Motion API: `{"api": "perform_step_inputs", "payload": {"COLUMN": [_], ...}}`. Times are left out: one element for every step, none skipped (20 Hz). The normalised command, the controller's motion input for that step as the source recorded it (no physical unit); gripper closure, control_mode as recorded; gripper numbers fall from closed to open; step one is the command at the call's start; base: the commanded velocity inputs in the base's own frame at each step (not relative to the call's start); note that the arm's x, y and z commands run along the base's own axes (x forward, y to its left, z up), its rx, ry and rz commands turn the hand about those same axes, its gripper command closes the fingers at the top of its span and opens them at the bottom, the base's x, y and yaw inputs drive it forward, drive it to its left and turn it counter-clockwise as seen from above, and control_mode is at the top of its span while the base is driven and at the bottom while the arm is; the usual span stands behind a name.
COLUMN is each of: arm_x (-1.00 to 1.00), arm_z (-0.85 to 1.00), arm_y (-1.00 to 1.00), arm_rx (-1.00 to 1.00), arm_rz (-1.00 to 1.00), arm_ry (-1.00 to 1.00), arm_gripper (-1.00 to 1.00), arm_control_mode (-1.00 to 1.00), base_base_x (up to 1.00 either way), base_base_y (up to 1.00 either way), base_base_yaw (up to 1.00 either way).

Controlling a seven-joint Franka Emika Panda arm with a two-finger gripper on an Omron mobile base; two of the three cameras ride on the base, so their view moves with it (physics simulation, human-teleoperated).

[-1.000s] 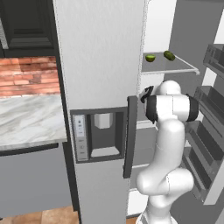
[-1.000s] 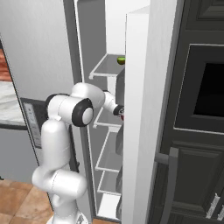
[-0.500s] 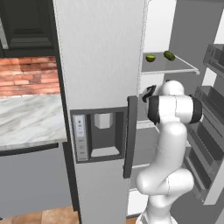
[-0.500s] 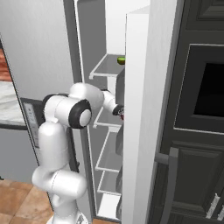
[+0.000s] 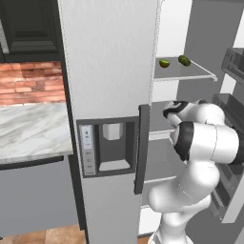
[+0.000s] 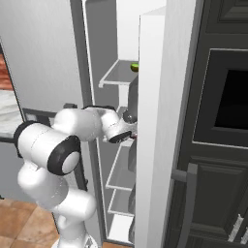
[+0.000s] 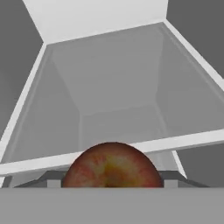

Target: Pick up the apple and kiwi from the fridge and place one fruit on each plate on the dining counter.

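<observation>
The apple [image 7: 113,167] is seen at the bottom of the hand view, centred between the jaws, which are closed on it from both sides. The gripper [image 6: 130,137] is reached into the open fridge [image 5: 114,71] at a middle shelf [image 7: 118,113], so that the fruit can be drawn straight out through the door gap. The apple is judged to be grasped at the shelf's front edge; whether it is lifted clear cannot be told. The kiwi [image 5: 165,63] is left on the upper shelf [image 5: 186,72], beside a second green fruit [image 5: 184,60], for a later trip.
</observation>
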Motion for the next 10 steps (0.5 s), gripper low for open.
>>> {"api": "perform_step_inputs", "payload": {"arm_x": [-0.64, -0.6, -0.54, -0.51, -0.33, -0.32, -0.19, -0.13, -0.1, -0.14], "arm_z": [0.78, 0.78, 0.79, 0.81, 0.8, 0.87, 0.92, 0.93, 0.94, 0.9], "arm_y": [0.21, 0.26, 0.3, 0.32, 0.32, 0.28, 0.27, 0.23, 0.21, 0.15], "arm_rx": [0.0, 0.0, 0.0, 0.0, 0.0, 0.0, 0.0, 0.0, 0.0, 0.0], "arm_rz": [0.0, 0.0, 0.0, 0.0, 0.0, 0.0, -0.01, -0.03, -0.04, -0.05], "arm_ry": [0.0, 0.0, 0.0, 0.0, 0.0, 0.0, 0.02, 0.04, 0.07, 0.05], "arm_gripper": [1.0, 1.0, 1.0, 1.0, 1.0, 1.0, 1.0, 1.0, 1.0, 1.0], "arm_control_mode": [-1.0, -1.0, -1.0, -1.0, -1.0, -1.0, -1.0, -1.0, -1.0, -1.0], "base_base_x": [0.0, 0.0, 0.0, 0.0, 0.0, 0.0, 0.0, 0.0, 0.0, 0.0], "base_base_y": [0.0, 0.0, 0.0, 0.0, 0.0, 0.0, 0.0, 0.0, 0.0, 0.0], "base_base_yaw": [0.0, 0.0, 0.0, 0.0, 0.0, 0.0, 0.0, 0.0, 0.0, 0.0]}}
